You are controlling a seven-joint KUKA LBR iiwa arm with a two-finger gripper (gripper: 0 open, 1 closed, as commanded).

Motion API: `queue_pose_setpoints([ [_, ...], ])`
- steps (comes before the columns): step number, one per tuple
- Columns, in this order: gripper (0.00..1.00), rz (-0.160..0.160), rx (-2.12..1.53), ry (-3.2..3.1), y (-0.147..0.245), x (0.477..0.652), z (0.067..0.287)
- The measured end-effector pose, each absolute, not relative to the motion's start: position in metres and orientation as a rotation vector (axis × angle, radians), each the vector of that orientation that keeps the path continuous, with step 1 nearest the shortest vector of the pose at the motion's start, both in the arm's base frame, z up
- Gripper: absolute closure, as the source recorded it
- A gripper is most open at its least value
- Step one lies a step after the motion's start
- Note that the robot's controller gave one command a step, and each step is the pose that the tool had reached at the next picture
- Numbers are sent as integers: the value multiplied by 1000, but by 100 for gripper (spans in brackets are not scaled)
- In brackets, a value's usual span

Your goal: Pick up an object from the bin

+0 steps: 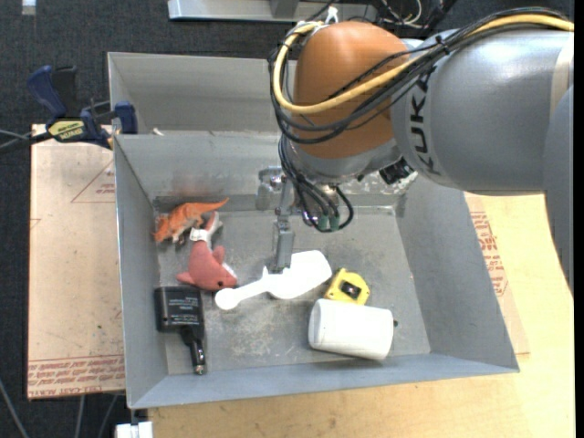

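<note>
Gripper (281,261) low in the bin (429,272), near the middle of its floor, hanging beneath the arm's orange cover (342,80). Its tip meets the broad end of a white plastic spoon (285,283), which lies flat with its narrow handle pointing toward the bin's left. You cannot tell from this angle whether the gripper is set wide or narrow, nor whether it touches the spoon or stops just above it. Nothing can be seen held in it. Just beside the spoon, on its right, lies a small yellow tape measure (348,288). In front of that, a white cup (351,328) rests on its side near the front wall. To the left of the spoon's handle sits a pink toy animal (206,269). Beyond it, an orange toy dinosaur (185,217) lies close to the left wall, with a black charger (179,307) in the front left corner. All six things rest on the bin floor and none is raised. Judge the task, then, as in its early part: the reach into the bin appears made, and the spoon is the likeliest thing to be picked. The grasp itself is unconfirmed and the lift clear of the bin is left to do. Watch the spoon's flat, thin shape, which may give little to close upon, and the tape measure lying near enough to be nudged.
</note>
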State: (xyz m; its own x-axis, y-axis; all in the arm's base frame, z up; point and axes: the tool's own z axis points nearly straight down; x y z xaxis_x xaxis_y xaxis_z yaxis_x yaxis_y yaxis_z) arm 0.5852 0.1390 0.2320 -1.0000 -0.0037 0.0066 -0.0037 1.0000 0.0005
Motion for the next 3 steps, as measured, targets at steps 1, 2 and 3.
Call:
queue_pose_setpoints([
  [1,0,-2,1,-3143,138,587,237],
  [2,0,-6,13,-3149,124,576,198],
  [3,0,-5,-17,-3146,117,563,137],
])
